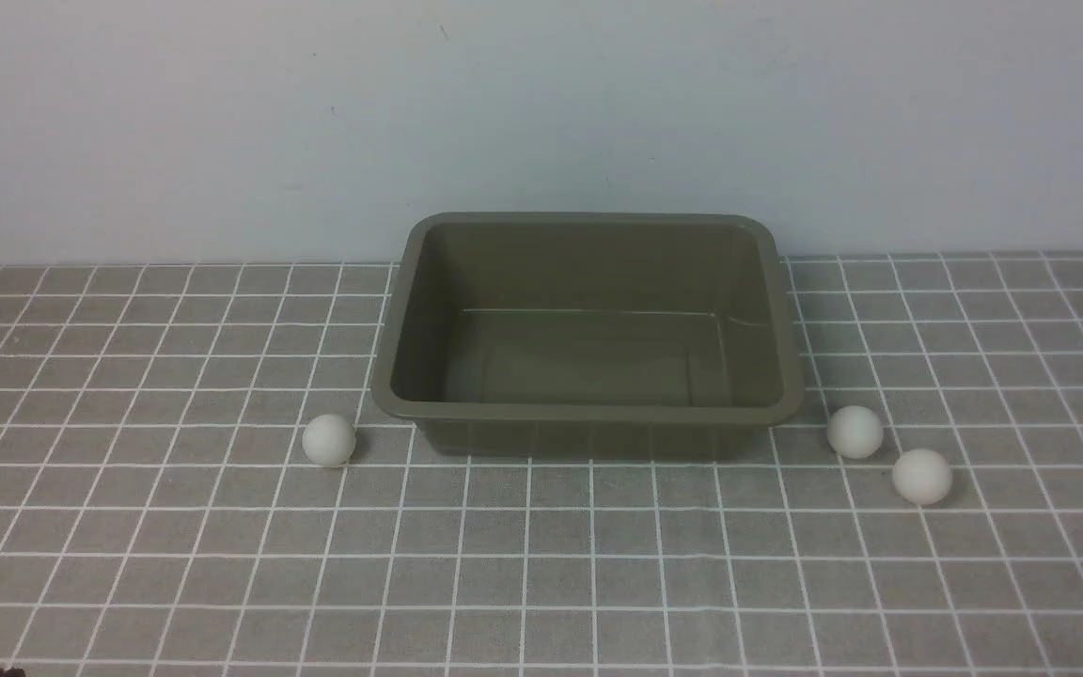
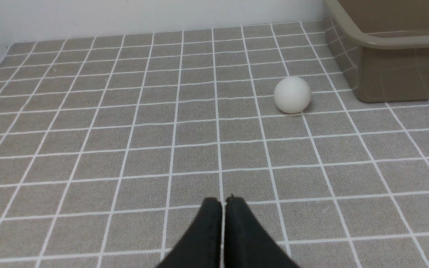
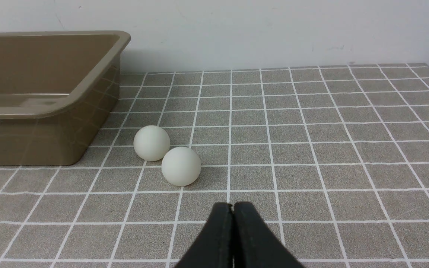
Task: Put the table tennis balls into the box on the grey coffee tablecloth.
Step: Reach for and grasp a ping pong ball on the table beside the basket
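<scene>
Olive-brown rectangular plastic box (image 1: 588,411) sits on grey-brown white-checked tablecloth (image 1: 541,574). First small white plastic ball (image 1: 329,440) near box's left front corner. Second ball (image 1: 855,432), third ball (image 1: 922,476) near box's right front corner, just beside each other. Your left gripper (image 2: 223,203), right gripper (image 3: 233,206): jaws pressed together, apart from balls.

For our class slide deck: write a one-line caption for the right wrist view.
Right pincer, shut, above the checked tablecloth; nearer ball and farther ball lie beside the box.
</scene>
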`<state>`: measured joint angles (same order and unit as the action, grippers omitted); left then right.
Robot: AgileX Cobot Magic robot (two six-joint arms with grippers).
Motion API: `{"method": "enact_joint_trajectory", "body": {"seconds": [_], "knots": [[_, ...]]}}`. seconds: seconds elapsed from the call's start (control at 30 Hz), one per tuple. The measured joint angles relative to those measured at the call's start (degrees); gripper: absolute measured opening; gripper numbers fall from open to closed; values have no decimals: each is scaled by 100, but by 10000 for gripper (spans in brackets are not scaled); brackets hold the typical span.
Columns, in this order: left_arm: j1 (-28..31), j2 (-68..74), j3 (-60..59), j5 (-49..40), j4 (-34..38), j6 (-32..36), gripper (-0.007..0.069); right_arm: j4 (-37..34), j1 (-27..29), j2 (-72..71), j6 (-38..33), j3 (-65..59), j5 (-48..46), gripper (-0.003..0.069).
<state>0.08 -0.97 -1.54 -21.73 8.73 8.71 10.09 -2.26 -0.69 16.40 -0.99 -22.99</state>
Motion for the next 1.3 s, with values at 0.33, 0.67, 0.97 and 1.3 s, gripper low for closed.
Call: {"method": "enact_joint_trajectory", "body": {"seconds": [0.33,0.67,0.97,1.3], "knots": [[0,0,0,0,0,0,-4,0,0,0,0,0,0,-15],[0,0,0,0,0,0,-4,0,0,0,0,0,0,-15],[0,0,0,20,-6,0,-4,0,0,0,0,0,0,-15],[0,0,-6,1938,2163,-490,-4,-1232,0,0,1109,-59,1156,-15]]}}
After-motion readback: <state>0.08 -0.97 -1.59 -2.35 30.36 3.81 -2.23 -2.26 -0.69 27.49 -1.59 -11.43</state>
